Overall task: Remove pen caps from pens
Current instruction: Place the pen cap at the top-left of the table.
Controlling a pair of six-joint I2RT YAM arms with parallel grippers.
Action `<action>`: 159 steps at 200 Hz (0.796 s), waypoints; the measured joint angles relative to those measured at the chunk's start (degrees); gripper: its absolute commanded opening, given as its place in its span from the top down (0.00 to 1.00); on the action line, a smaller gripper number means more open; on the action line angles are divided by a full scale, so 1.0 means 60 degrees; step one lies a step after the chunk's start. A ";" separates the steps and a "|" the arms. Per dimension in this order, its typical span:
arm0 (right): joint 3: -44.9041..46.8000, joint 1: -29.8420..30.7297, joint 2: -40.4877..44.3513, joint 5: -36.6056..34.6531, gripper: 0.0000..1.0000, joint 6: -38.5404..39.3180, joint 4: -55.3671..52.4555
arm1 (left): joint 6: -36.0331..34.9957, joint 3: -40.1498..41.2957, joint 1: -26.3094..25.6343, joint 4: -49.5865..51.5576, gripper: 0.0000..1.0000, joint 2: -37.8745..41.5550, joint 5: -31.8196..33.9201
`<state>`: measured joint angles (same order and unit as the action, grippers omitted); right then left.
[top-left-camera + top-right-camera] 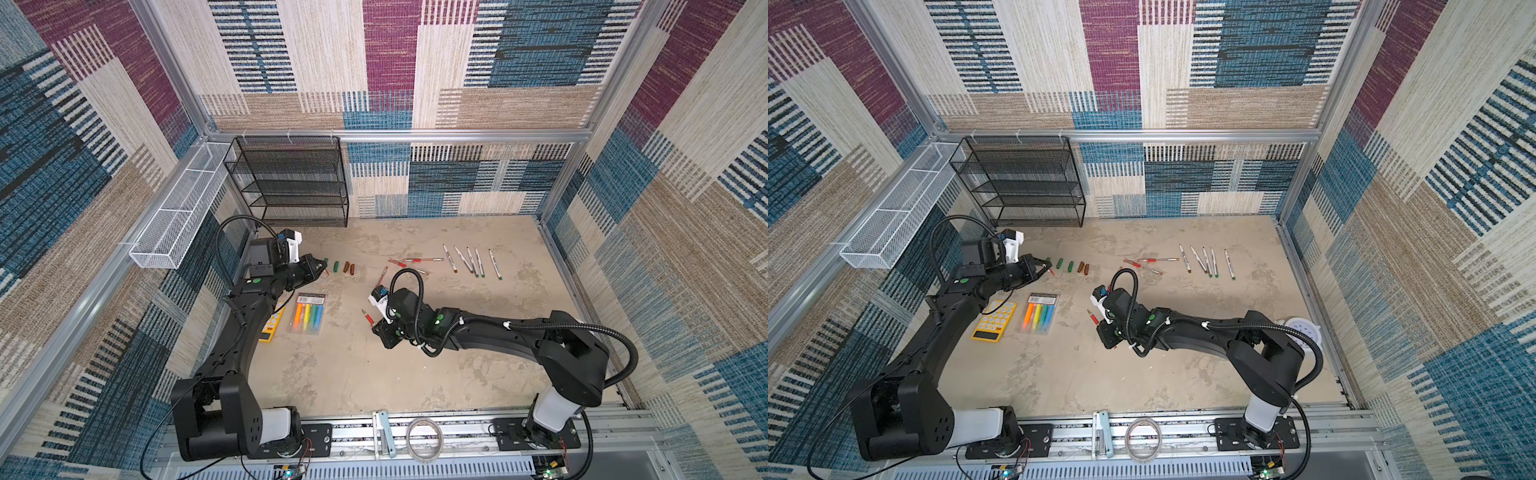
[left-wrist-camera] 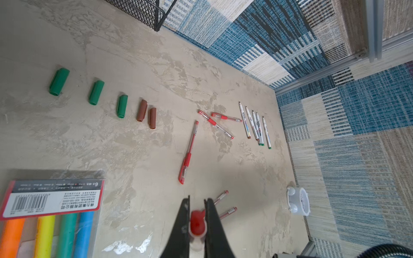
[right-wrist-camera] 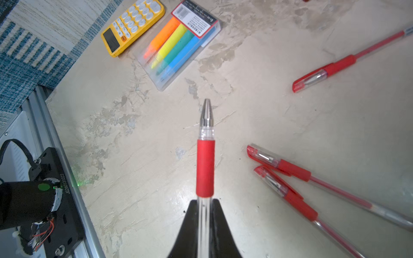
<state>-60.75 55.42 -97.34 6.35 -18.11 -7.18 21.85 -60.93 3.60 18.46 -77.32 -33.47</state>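
The right gripper (image 3: 205, 201) is clamped on the clear, smooth plastic barrel of the uncapped pen (image 3: 205, 165), just behind its red rubber grip sleeve. The pen is held near the centre of the mottled beige table (image 1: 415, 374), its long axis running 5-to-11 o'clock in both top views and its conical metal tip at the 11 o'clock end. The left gripper (image 2: 197, 200), at the table's 10 o'clock, is closed on a translucent red cap (image 2: 197, 223) beside the row of stubby cylindrical green and brown caps (image 2: 96, 92). A flat clear highlighter pack (image 1: 309, 313) and a yellow calculator (image 1: 994, 321) lie at 9 o'clock, and capped red pens (image 3: 279, 163) and slim white-barrelled pens (image 1: 469, 262) lie between 12 and 2 o'clock.
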 measured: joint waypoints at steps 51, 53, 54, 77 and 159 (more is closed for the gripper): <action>0.0463 -0.0994 0.1060 -0.0095 1.00 -0.0291 -0.0146 | -0.1683 -0.1504 -0.0040 0.1115 1.00 -0.1501 0.1581; 0.0463 -0.1031 0.1093 -0.0095 1.00 -0.0299 -0.0168 | -0.1730 -0.1563 -0.0047 0.1166 1.00 -0.1570 0.1625; 0.0463 -0.1053 0.1115 -0.0098 1.00 -0.0310 -0.0193 | -0.1752 -0.1588 -0.0051 0.1184 1.00 -0.1606 0.1639; 0.0550 -0.1508 0.1632 -0.0240 1.00 -0.0393 -0.0506 | -0.2499 -0.2222 -0.0062 0.1734 1.00 -0.2612 0.2397; 0.1774 -0.3428 0.3289 -0.0565 1.00 -0.0178 -0.1457 | -0.4025 -0.3752 -0.0102 0.3038 1.00 -0.5337 0.4411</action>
<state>-50.11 34.85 -77.60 2.96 -19.18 -15.92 -2.31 -83.44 2.98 36.69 -109.34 -7.01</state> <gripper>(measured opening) 0.120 0.113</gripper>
